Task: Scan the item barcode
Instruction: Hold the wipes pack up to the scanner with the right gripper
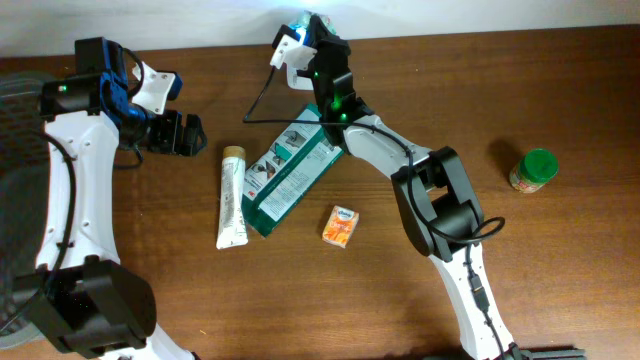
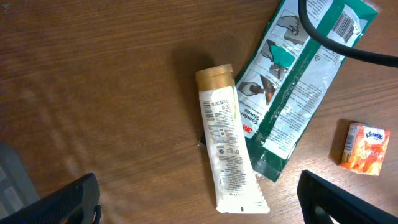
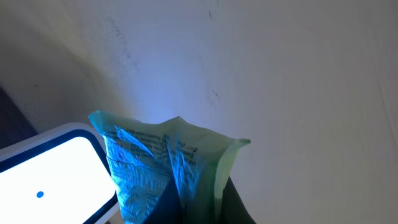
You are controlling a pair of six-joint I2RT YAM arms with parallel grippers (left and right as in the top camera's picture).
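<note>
My right gripper [image 1: 312, 32] is up at the back edge of the table, shut on a small crinkly green packet [image 3: 168, 162]. The packet [image 1: 318, 20] glows blue from the white scanner [image 1: 288, 50] just to its left. In the right wrist view the scanner's lit face [image 3: 50, 168] sits right beside the packet, with my right gripper [image 3: 199, 208] clamped on the packet's lower part. My left gripper [image 1: 185, 133] hangs open over the left of the table. Nothing is between its fingers [image 2: 74, 202].
A white tube with a gold cap [image 1: 232, 198] [image 2: 227, 143] lies beside a green glove pack [image 1: 290, 172] [image 2: 298, 81]. A small orange tissue pack [image 1: 341, 226] [image 2: 365, 148] lies in front. A green-lidded jar [image 1: 533, 170] stands at the right. A black cable [image 2: 336, 43] crosses the pack.
</note>
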